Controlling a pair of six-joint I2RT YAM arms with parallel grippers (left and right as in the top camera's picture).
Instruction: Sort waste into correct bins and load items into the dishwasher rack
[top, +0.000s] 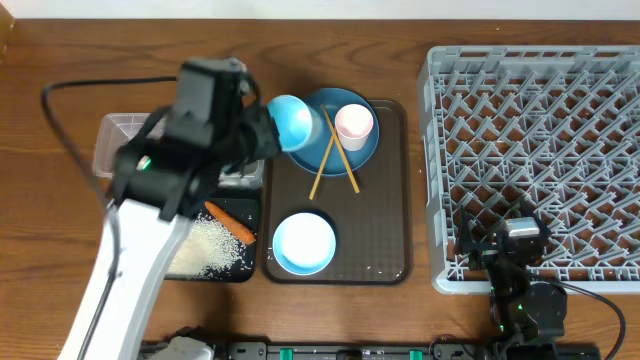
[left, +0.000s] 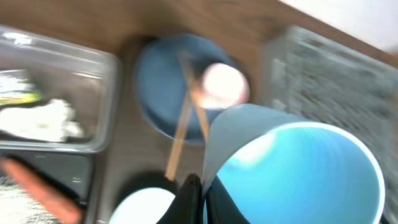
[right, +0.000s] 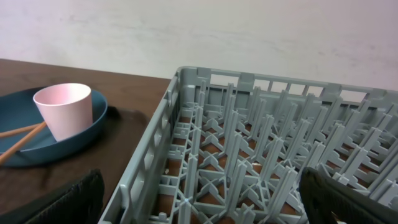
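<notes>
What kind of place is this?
Probably a dish-clearing table for robot practice: there's a grey dishwasher rack, a brown tray with a plate and pink cup, and a carrot with rice in a black bin.

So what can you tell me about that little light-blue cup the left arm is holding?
The small light-blue plastic-looking cup is smooth, round and tapered, brighter blue inside, and looks empty. The left claw is shut on its rim, pinching the wall. It hangs tilted, with its open mouth showing in the left wrist view, over the left edge of the large dark-blue round plate.
</notes>
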